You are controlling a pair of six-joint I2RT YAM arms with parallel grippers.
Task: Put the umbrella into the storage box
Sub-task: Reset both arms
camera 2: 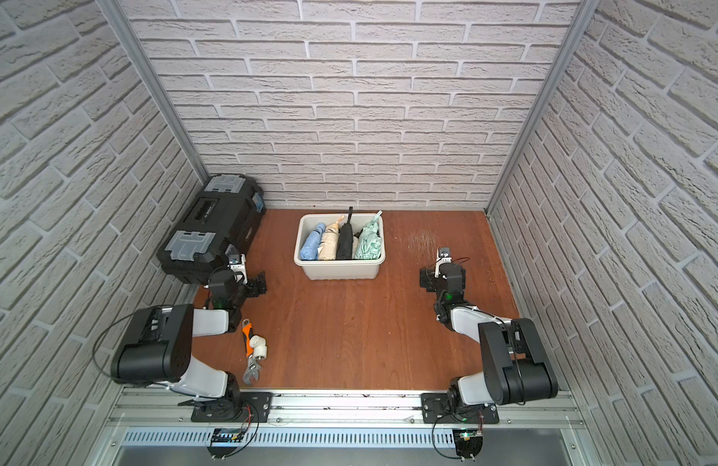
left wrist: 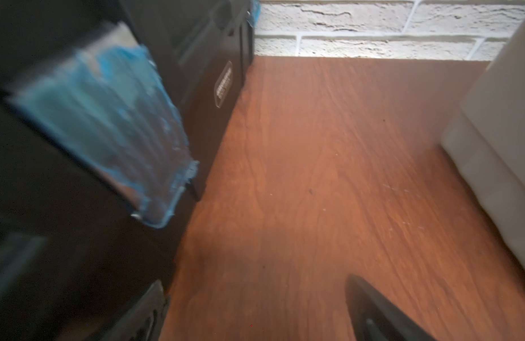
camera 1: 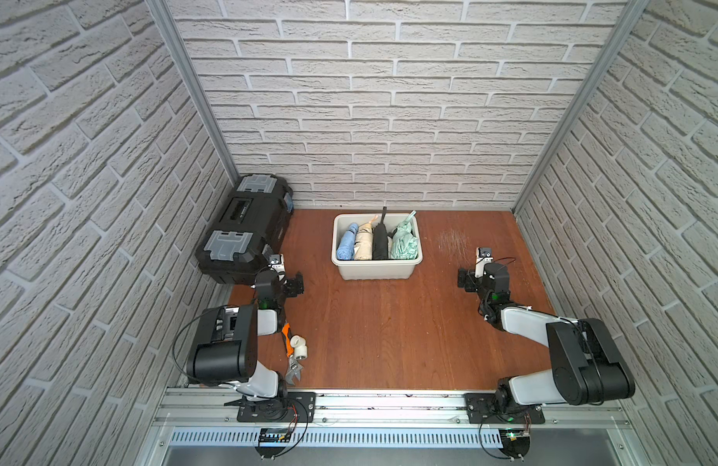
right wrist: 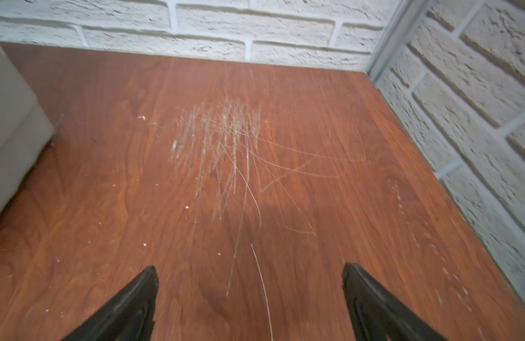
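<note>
Nearest the lens in both top views are the folded left arm [camera 1: 224,343] and right arm [camera 1: 583,363]. The left claw [camera 1: 293,284] and the right claw [camera 1: 466,279] hang over the surface [camera 1: 389,335], one at each side of the storage box [camera 1: 375,264] and apart from it; neither is clearly nearer.

Inside the box lie a blue umbrella [camera 1: 346,242], beige umbrella [camera 1: 363,242], black umbrella [camera 1: 381,240] and green umbrella [camera 1: 403,242], side by side. Their long axes run from the front rim toward the back wall. No umbrella shows on the bare wood, so the task seems finished.

In the left wrist view the claw stands apart and empty, between the black toolbox [left wrist: 220,59] and the box wall. In the right wrist view the claw is spread wide, empty, over scratched wood.
</note>
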